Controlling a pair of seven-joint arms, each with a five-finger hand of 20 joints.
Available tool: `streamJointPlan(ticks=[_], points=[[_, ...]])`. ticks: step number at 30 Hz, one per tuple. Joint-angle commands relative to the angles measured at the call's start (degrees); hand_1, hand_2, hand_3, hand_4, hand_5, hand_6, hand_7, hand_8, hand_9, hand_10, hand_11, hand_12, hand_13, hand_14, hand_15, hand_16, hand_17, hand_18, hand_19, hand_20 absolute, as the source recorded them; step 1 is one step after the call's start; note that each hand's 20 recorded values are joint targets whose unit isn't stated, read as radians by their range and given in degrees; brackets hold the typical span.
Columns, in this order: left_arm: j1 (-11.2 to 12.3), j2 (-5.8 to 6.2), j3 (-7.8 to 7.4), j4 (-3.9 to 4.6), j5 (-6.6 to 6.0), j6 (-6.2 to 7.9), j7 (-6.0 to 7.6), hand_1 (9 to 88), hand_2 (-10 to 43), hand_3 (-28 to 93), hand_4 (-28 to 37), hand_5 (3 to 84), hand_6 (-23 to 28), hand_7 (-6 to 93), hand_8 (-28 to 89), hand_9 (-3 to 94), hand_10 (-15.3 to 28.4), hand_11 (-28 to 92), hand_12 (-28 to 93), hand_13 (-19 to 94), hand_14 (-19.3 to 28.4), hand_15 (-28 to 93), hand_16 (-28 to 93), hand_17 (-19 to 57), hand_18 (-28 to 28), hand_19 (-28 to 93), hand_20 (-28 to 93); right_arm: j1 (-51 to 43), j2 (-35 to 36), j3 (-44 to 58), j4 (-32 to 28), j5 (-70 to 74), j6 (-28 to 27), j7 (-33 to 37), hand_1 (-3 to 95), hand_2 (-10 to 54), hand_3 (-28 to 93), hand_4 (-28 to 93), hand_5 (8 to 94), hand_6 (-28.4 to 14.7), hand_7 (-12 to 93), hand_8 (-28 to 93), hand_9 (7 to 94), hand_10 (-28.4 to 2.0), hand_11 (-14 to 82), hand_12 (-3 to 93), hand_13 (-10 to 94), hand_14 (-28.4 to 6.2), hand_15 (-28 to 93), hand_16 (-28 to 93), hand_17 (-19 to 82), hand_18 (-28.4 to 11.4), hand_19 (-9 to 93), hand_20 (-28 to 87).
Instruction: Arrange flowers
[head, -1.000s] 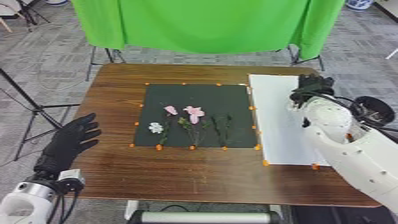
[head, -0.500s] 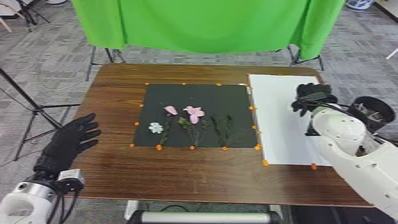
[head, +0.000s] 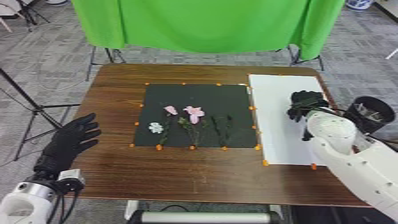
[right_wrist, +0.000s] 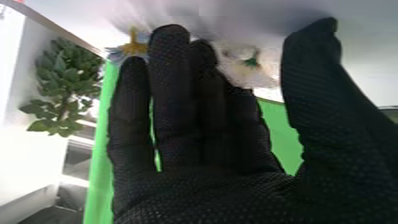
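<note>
In the head view, white blossoms (head: 155, 128) lie near the left edge of the dark sheet (head: 187, 92), pink flowers (head: 194, 114) mid-sheet, leafy stems (head: 222, 127) nearer its right edge. The left hand (head: 71, 140), fingers open, reaches over the worktop's (head: 178, 175) left edge; the right hand (head: 306, 100) is over the white board (head: 284, 145).

In the right wrist view, its fingers are straight, a pale flower (right_wrist: 247, 65) just beside them; contact is unclear. Arranging looks early, with the sheet's flowers likely left to place.

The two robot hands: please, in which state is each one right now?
Left hand: open, fingers straight.
Right hand: open, fingers straight; I cannot tell if it touches the pale flower near its fingertips.
</note>
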Motion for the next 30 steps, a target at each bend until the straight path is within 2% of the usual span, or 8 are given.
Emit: streamJointPlan(ticks=[1,7,13,17,19,25,30], points=[[0.3,-0.7,-0.02,-0.21,-0.4,0.54,-0.13,27.4,-6.6,70,-24.9,28.1,3.7,25.0,-13,22.9,11.8,31,16,18,13.5,39,-1,-7.6,21.6,49,10,-0.5,0.7,-1.6,1.0,-4.0,11.3,-1.5,45.9,-7.9,83,-28,62.6,3.1,54,-5,80.8,-5.3,19.5,41.4,75,-1.9,53,28,26,-19.5,78,32],[0.6,-0.51,-0.15,-0.3,-0.53,0.59,0.26,27.4,-6.6,70,-24.9,28.1,3.6,24.9,-13,22.9,11.8,31,16,18,13.6,39,-1,-7.6,21.6,49,10,-1.5,0.3,-0.4,-1.3,-4.9,14.3,-3.1,46.6,-9.4,85,-28,70.3,3.9,51,-5,86.8,-4.5,20.6,45.6,80,-2.4,59,23,29,-19.3,81,33],[0.3,-0.63,0.23,-0.26,-0.44,0.58,0.0,27.4,-6.6,70,-24.9,28.1,3.7,24.9,-13,22.9,11.8,31,16,18,13.6,39,-1,-7.5,21.6,49,10,-2.4,-2.2,0.2,-8.8,-6.4,16.9,-8.5,46.5,-9.5,86,-28,71.3,3.7,51,-5,87.5,-4.8,20.2,46.3,80,-2.4,60,23,29,-19.4,81,33],[-0.6,-0.68,0.66,0.02,-0.09,-0.12,-0.57,27.3,-6.6,70,-25.0,28.1,3.7,24.9,-13,22.9,11.8,31,16,18,13.6,39,-1,-7.5,21.5,49,10,-2.4,-5.9,-0.1,-11.3,-9.2,16.7,-15.2,46.5,-9.5,86,-28,71.4,3.7,50,-5,87.6,-4.7,20.0,46.4,80,-2.4,60,23,29,-19.4,81,33],[-0.8,-0.63,0.72,0.05,0.04,-0.27,-0.82,27.3,-6.4,70,-25.0,28.1,3.7,24.9,-13,22.9,11.8,31,16,18,13.6,39,-1,-7.5,21.5,49,10,-0.7,-7.1,-3.1,-12.4,-9.4,15.9,-16.1,46.5,-9.5,86,-28,71.4,3.7,50,-5,87.6,-4.7,20.0,46.6,80,-2.3,60,24,29,-19.3,81,33],[-1.3,-0.6,0.9,0.29,0.26,-0.79,-1.3,27.3,-6.3,70,-25.1,28.1,3.6,25.0,-13,22.9,11.8,31,16,18,13.6,39,-1,-7.5,21.5,49,10,2.4,-9.6,-8.9,-12.2,-9.6,15.2,-19.3,46.5,-9.5,85,-28,71.0,3.8,51,-5,87.2,-4.7,19.7,46.7,79,-2.3,60,25,29,-19.3,81,33],[-1.2,-0.43,0.9,0.32,0.16,-0.71,-1.28,27.2,-6.3,70,-24.9,28.1,3.6,25.0,-13,22.9,11.9,31,16,18,13.6,39,-1,-7.5,21.6,49,10,3.4,-11.3,-12.0,-10.8,-11.4,14.3,-20.5,46.3,-9.5,85,-28,70.8,3.7,51,-5,86.7,-4.8,19.6,46.6,79,-2.2,60,25,28,-19.1,81,33]])
